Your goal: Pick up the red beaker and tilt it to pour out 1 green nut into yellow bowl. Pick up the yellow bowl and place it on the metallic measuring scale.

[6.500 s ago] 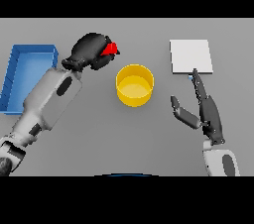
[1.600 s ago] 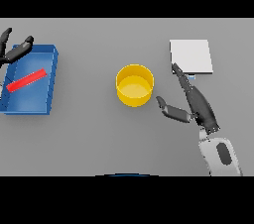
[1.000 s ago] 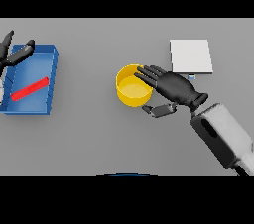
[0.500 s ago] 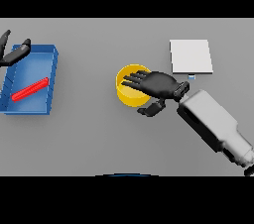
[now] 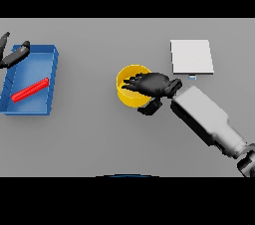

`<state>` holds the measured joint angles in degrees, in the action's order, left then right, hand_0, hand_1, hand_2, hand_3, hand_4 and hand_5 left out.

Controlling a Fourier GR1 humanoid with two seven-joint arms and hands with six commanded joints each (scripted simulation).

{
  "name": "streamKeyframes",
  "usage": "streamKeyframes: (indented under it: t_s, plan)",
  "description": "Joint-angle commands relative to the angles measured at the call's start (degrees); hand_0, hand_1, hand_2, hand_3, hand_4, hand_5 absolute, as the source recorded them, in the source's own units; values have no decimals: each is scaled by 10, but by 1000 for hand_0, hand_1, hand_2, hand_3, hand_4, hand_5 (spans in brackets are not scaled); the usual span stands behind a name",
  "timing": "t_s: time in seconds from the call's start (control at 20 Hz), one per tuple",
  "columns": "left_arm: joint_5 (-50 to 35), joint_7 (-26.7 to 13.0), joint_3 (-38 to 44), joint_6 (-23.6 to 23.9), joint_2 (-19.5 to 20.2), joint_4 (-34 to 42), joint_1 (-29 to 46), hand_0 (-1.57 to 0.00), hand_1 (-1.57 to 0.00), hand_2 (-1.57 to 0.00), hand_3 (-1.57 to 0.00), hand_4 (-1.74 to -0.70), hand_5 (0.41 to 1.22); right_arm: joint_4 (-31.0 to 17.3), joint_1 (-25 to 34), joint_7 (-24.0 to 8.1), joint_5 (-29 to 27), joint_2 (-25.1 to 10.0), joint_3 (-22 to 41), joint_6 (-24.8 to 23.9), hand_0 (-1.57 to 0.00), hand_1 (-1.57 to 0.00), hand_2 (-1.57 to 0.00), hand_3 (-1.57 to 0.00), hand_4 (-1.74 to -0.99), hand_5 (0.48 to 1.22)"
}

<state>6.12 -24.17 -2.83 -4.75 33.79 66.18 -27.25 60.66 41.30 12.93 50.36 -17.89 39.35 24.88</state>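
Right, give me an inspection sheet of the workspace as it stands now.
Surface: grey table, flat and plain.
Job's things: yellow bowl near the centre, partly covered by the right hand; red beaker lying on its side in the blue tray at the left; metallic measuring scale at the upper right, nothing on it.
Clutter: nothing seen.
Hands: right hand over the bowl, fingers across its opening and thumb outside its near wall; left hand at the left edge by the tray, holding nothing.
Cables: nothing seen.
Surroundings: nothing seen beyond the table.
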Motion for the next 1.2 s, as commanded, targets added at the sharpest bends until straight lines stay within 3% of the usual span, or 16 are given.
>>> streamKeyframes:
  t_s: [0.0,0.1,0.15,0.2,0.25,0.3,0.4,0.5,0.65,0.8,1.15]
  plan:
    - [-3,1,0,-3,0,0,-2,1,1,1,1,-789,713,3,-3,5,0,-5,0,1,1,1,-9,-41,-1209,732]
    - [-2,-1,-1,-2,-3,-2,-6,1,1,1,1,-791,712,-2,2,-6,3,3,1,-1,-48,-60,-88,-130,-1261,809]
    - [-1,-3,-1,-1,-4,-6,-12,1,1,1,1,-791,711,-8,5,-2,4,9,3,-5,-193,-183,-189,-215,-1309,891]
    - [1,3,-2,-1,-4,-9,-8,1,1,1,1,-789,710,-3,1,9,4,3,5,-6,-455,-407,-349,-322,-1363,957]
    - [1,2,-3,-4,-6,-13,-13,1,1,1,1,-788,710,-5,1,21,3,1,6,-9,-678,-640,-594,-572,-1435,1010]
    - [1,9,-1,-3,-3,-15,-10,1,1,1,1,-788,710,-5,5,31,-3,-1,1,-5,-857,-826,-789,-679,-1492,1052]
    - [1,4,-1,-2,-3,-9,-8,1,1,1,1,-787,707,3,1,23,-3,-2,6,-4,-1114,-1094,-1071,-882,-1578,1113]
    - [2,2,-1,-8,3,-14,-10,1,1,1,1,-784,712,12,-3,14,-11,-6,6,8,-1278,-1266,-1187,-1027,-1637,1152]
    - [5,2,-5,-2,-4,-12,-15,1,1,1,1,-782,710,18,3,6,-19,-12,3,25,-1421,-1415,-1323,-1130,-1688,1186]
    - [-5,-4,-2,-10,-2,-3,-13,1,1,1,1,-786,704,29,4,5,-26,-18,2,27,-1494,-1491,-1362,-1198,-1714,1203]
    - [1,1,-4,-3,0,6,-6,1,1,1,1,-776,702,95,17,-36,-56,-52,-28,80,-1555,-1554,-1491,-1153,-1735,1217]
